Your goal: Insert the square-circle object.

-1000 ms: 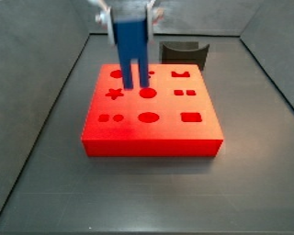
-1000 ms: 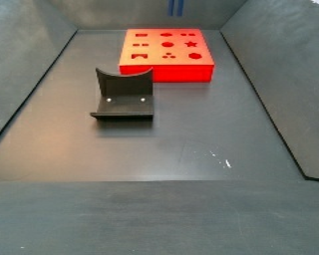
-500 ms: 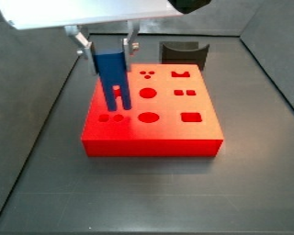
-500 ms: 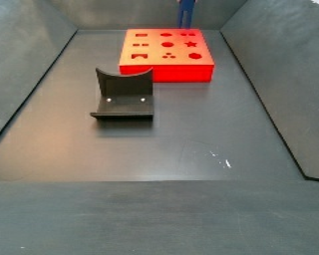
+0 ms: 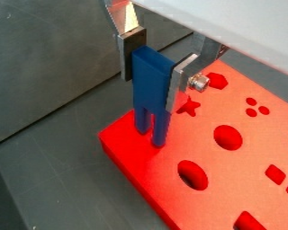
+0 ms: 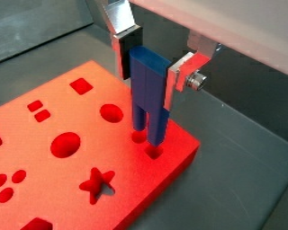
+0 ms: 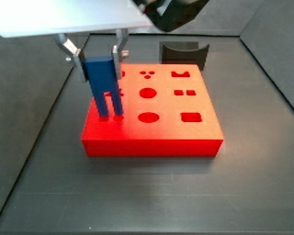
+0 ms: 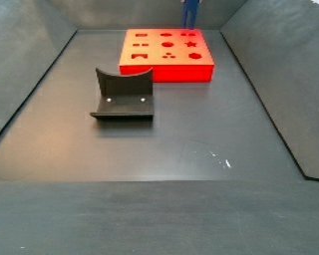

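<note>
Two blue prongs of the small blue plastic square-circle object (image 7: 103,81) now sit at the red block's (image 7: 162,124) near-left corner; half a second ago they hung further right over the block's left middle, so the arm has carried the piece left and lower. Gripper (image 7: 96,46) is above that corner, its flat silver fingers (image 5: 183,72) clamped on the piece's blocky upper body in both wrist views. Prong tips hover just above the small paired holes (image 6: 150,146) at the block edge. Judged: alignment done, insertion not yet begun, a straight push down is next. Dark grey curved holder (image 7: 183,52) stands at the far edge, well apart, unchanged.
</note>
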